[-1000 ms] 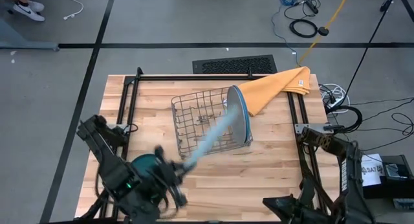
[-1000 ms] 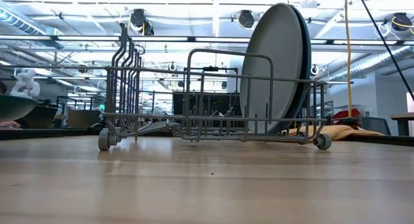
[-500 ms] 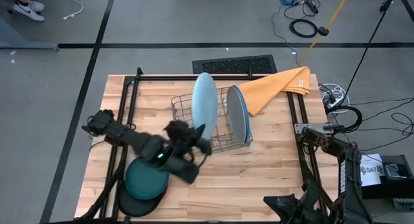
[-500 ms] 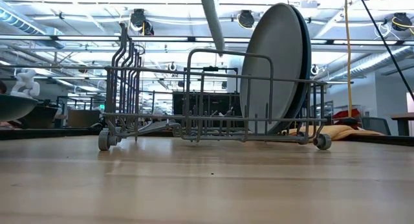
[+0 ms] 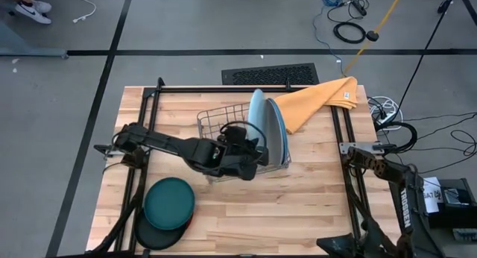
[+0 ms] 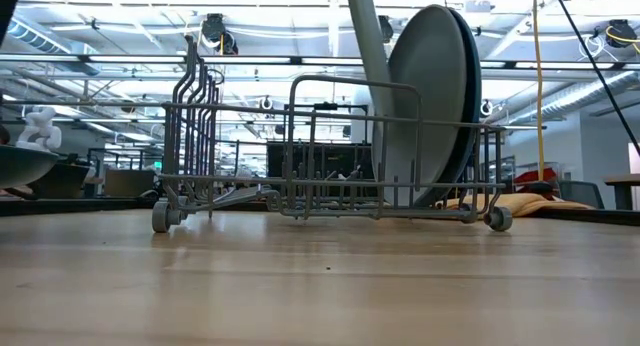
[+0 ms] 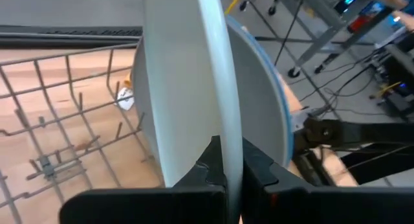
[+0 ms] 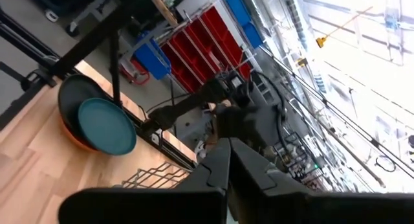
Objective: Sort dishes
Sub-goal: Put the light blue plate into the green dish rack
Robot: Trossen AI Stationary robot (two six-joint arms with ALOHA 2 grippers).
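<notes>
The left hand [image 5: 253, 155] reached over the wire dish rack [image 5: 223, 142] near the middle of the bench [image 5: 298, 198], clenched on the rim of the pale blue plate [image 5: 257, 120]. In the left wrist view its two dark fingers [image 7: 213, 162] pinched the plate's [image 7: 187, 75] lower edge between them. The plate stood on edge inside the rack, tilted a little, just beside the two large plates already racked at the rack's right end: the grey plate [image 5: 274, 135] and, behind it, the bright blue plate [image 5: 284, 131], of which only a thin rim showed. From the low view the pale blue plate [image 6: 368, 76] leaned away from the grey plate [image 6: 430, 96].

Near the bench's front left corner lay a stack of the smaller plates: the dark teal plate [image 5: 169, 203] on top, the black plate [image 5: 156, 236] under it, and a sliver of the orange-red plate [image 5: 185, 222] showing at the stack's edge.

A yellow-orange cloth [image 5: 317, 101] lay at the bench's back right corner, close behind the rack.

The right hand [image 8: 226, 166] was clenched with nothing in it, drawn back at the bench's front right corner.
</notes>
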